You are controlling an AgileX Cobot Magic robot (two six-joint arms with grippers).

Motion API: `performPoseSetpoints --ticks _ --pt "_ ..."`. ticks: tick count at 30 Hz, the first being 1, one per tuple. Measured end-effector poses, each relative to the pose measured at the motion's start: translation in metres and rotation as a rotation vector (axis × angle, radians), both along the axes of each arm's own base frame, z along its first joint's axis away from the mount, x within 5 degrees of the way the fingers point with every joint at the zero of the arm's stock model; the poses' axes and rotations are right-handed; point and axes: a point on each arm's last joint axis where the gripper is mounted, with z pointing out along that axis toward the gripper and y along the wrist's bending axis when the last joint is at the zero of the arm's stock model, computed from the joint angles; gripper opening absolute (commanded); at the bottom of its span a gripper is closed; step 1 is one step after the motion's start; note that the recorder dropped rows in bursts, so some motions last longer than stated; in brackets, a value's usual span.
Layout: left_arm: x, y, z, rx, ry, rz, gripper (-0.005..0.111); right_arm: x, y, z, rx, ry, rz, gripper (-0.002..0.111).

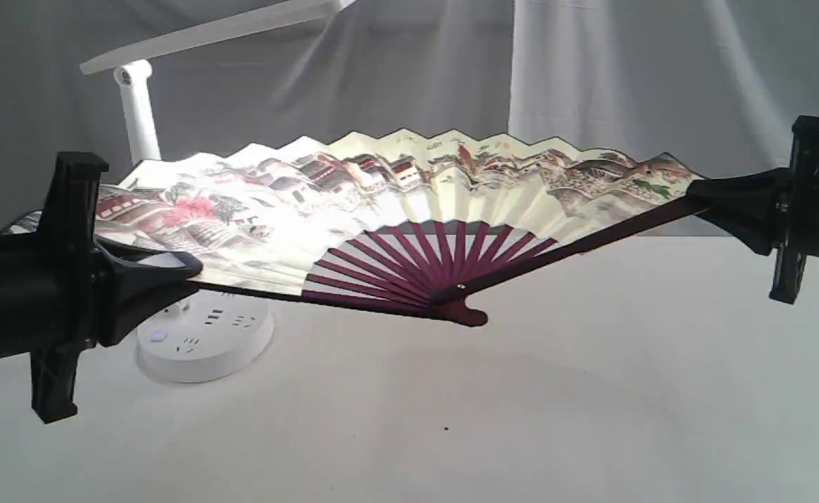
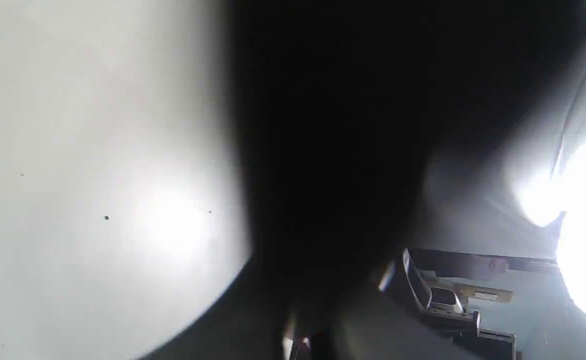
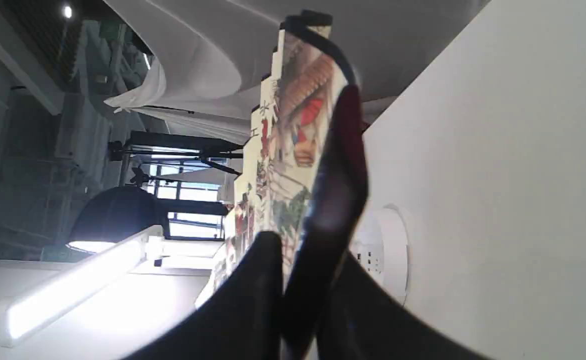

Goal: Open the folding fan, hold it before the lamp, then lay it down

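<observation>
The folding fan (image 1: 381, 202) is spread wide open and held in the air, painted side toward the exterior camera, its maroon ribs meeting at the pivot low in the middle. My left gripper (image 1: 189, 269) is shut on the fan's left guard. My right gripper (image 1: 696, 194) is shut on the right guard, which also shows edge-on as the fan (image 3: 298, 150) between my right gripper's black fingers (image 3: 258, 280). The white lamp (image 1: 137, 105) stands behind the fan's left half, a round white power strip under the fan. Its lit head (image 3: 73, 287) shows in the right wrist view. The left wrist view is mostly dark.
The white table (image 1: 521, 405) runs under the fan. Grey-white curtains (image 1: 626, 84) hang behind. The lamp's head stretches above the fan's left part.
</observation>
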Motion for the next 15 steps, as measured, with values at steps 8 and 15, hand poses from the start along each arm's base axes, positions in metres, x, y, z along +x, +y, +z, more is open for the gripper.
performPoseSetpoints --ticks 8,15 --pt "0.0 0.0002 0.0001 -0.003 0.003 0.004 0.0 0.0 0.0 0.0 0.0 0.0 0.0 0.0" --pt "-0.0002 0.0005 0.0001 -0.02 0.022 0.017 0.0 0.0012 0.0013 0.0009 0.003 0.004 -0.002 0.0"
